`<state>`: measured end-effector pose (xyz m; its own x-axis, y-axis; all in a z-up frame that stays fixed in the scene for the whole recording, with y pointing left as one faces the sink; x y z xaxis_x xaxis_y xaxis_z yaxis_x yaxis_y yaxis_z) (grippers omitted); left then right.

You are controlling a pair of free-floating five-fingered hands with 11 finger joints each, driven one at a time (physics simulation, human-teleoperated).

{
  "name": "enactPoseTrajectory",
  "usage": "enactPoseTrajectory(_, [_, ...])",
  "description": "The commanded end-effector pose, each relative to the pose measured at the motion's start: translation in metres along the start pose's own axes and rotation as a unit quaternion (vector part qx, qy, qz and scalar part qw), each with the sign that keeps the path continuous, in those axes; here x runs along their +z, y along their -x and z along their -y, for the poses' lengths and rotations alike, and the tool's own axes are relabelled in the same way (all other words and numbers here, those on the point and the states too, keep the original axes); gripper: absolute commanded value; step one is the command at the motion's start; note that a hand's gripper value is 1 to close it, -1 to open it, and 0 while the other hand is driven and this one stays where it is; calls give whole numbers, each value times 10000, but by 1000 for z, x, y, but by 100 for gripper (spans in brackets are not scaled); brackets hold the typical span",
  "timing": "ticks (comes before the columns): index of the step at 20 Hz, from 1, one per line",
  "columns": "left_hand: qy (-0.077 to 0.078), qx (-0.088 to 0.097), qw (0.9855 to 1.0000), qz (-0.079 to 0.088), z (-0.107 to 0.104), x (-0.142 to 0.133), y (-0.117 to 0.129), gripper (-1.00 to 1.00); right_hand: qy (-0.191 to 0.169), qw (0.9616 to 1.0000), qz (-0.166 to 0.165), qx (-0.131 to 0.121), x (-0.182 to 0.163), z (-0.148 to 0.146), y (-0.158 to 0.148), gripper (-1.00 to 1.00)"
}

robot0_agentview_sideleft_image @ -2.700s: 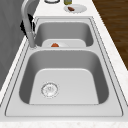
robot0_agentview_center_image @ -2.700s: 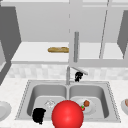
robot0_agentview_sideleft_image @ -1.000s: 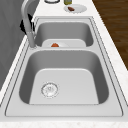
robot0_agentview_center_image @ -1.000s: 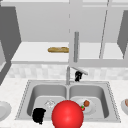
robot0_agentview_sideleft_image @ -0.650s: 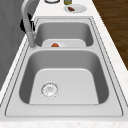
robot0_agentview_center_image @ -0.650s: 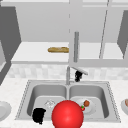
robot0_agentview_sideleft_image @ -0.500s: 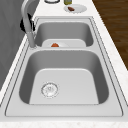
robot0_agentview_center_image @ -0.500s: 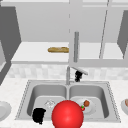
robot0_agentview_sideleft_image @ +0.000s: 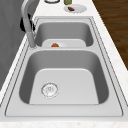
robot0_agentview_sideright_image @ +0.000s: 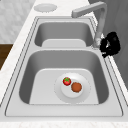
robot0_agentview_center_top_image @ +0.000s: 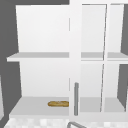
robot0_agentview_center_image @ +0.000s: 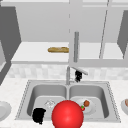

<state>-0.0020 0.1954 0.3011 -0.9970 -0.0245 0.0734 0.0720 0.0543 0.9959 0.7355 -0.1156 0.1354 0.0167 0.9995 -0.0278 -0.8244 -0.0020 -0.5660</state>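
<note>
A simulated kitchen with a pale counter and a steel double sink (robot0_agentview_center_image: 110, 98). Nearest the front, my left hand (robot0_agentview_center_image: 38, 115) hangs at the sink's front edge beside a large red ball (robot0_agentview_center_image: 67, 115); I cannot tell whether its fingers are curled. Behind the ball, in the right basin, a white plate (robot0_agentview_sideright_image: 72, 87) holds a small tomato (robot0_agentview_sideright_image: 66, 81) and a brown patty (robot0_agentview_sideright_image: 76, 87). Further back, my right hand (robot0_agentview_sideright_image: 110, 45) sits just beside the faucet (robot0_agentview_sideright_image: 98, 22) at its base, fingers seemingly curled, though I cannot tell if they grip it. Farthest, a loaf of bread (robot0_agentview_center_top_image: 58, 103) lies on the open cabinet's lower shelf.
</note>
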Motion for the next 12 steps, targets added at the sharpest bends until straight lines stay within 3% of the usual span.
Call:
enactPoseTrajectory(1, [0,0,10000,0,0,0,0,0,-5,9993,-249,-273,-5,8,-16,100])
enactPoseTrajectory(4, [0,0,10000,0,0,0,0,0,-374,9981,-427,-247,-5,16,-19,100])
enactPoseTrajectory(9, [0,0,10000,0,0,0,0,0,-644,9951,-731,-147,-4,20,-26,100])
enactPoseTrajectory(12, [0,0,10000,0,0,0,0,0,-720,9943,-732,283,-1,7,-28,100])
